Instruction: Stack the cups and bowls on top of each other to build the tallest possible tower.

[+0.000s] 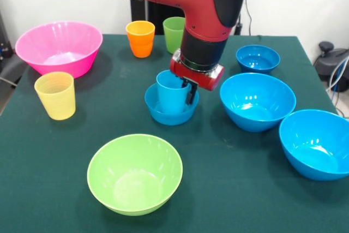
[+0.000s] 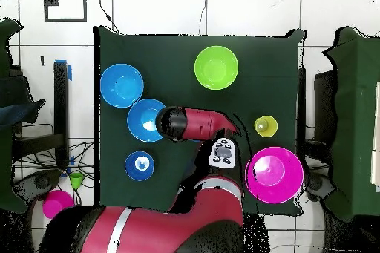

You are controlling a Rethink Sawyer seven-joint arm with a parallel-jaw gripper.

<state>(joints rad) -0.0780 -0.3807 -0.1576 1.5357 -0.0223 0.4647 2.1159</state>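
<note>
One light blue cup (image 1: 171, 92) sits in a small blue bowl (image 1: 170, 112); my claw (image 1: 188, 92) grips its rim, so I should release gently, keeping it centred.

My arm (image 2: 194, 124) reaches across the table (image 2: 256, 64) between four blue bowls (image 2: 122, 85), a lime bowl (image 2: 216, 67), a yellow cup (image 2: 266, 126) and a pink bowl (image 2: 274, 174).
</note>
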